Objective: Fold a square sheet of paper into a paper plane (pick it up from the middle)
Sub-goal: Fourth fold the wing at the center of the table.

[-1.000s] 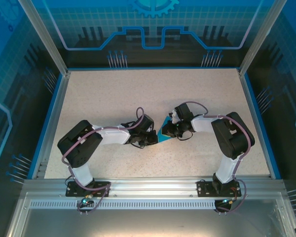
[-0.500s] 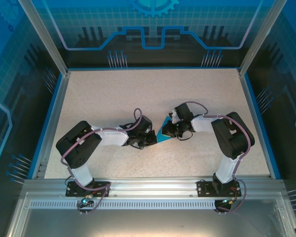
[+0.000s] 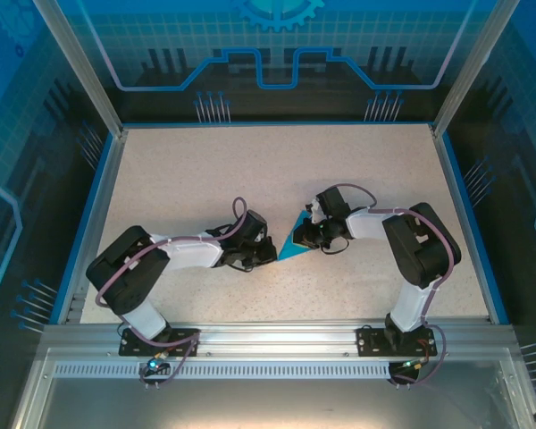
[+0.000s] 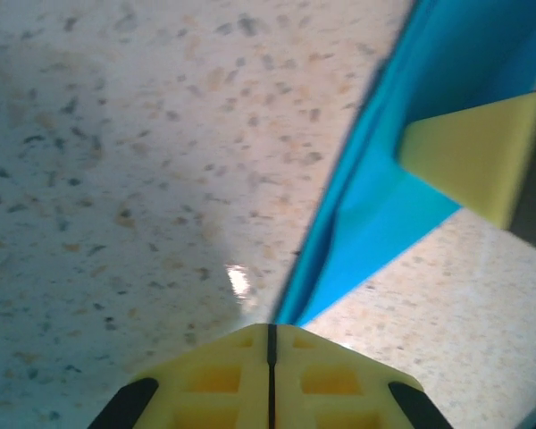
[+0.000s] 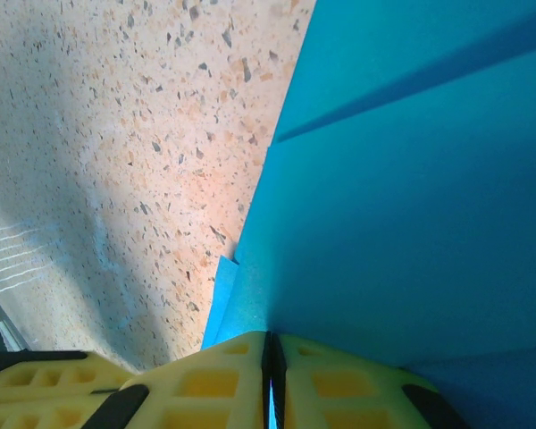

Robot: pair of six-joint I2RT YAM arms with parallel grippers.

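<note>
The sheet of paper (image 3: pixel 290 241) is bright blue and folded into a pointed shape with layered creases. It lies at the middle of the table between my two grippers. My right gripper (image 3: pixel 304 236) is at its right side. In the right wrist view the yellow fingers (image 5: pixel 270 341) are shut, with the blue paper (image 5: pixel 411 206) caught in the seam between them. My left gripper (image 3: pixel 270 256) is shut at the paper's near-left tip. In the left wrist view the paper's point (image 4: pixel 375 223) ends right at my left gripper (image 4: pixel 270 332). I cannot tell if that tip is pinched. A yellow finger of the right gripper (image 4: pixel 482 156) presses on the paper.
The speckled table (image 3: pixel 250 170) has a blue raised border (image 3: pixel 94 214) on its sides. An aluminium rail (image 3: pixel 268 335) runs along the near edge. Slanted frame posts (image 3: pixel 76 67) stand at the back corners.
My left arm has drawn back to the left, and its gripper has slid along the paper toward the near-left tip. The right gripper has stayed where it was, shut on the paper.
</note>
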